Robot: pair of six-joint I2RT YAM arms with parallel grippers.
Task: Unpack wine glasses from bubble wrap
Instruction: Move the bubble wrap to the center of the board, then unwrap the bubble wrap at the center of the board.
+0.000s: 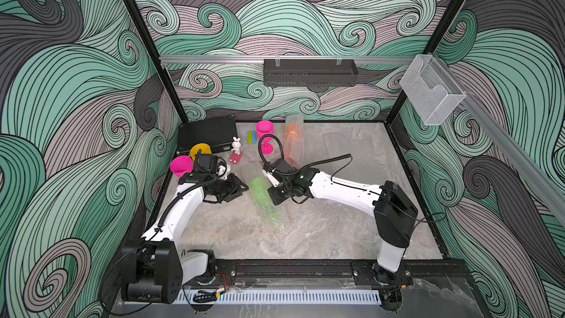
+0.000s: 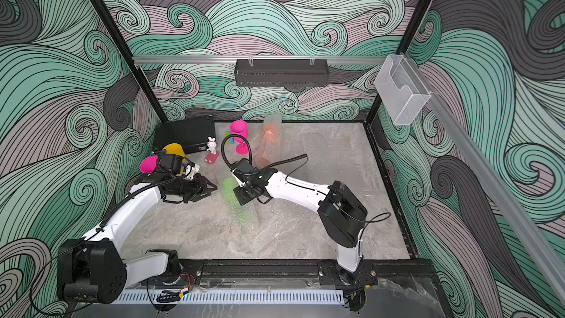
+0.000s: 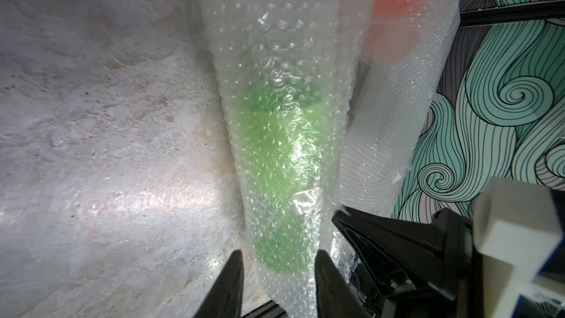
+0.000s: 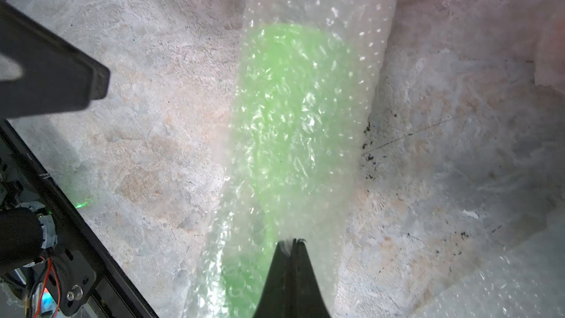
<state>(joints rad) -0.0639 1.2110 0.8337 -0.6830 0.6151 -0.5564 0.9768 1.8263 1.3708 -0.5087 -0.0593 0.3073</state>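
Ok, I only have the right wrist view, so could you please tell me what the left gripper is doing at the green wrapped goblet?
Observer: In the left wrist view the left gripper is open, with one finger on each side of the end of the bubble wrap around the lime green goblet.
Operator: Thank you. How many goblets are already unwrapped?
Observer: Three: the far pink goblet, the near pink goblet and the yellow goblet.
Operator: Is anything else still wrapped?
Observer: Yes, the orange goblet, lying at the far side beside the far pink goblet.
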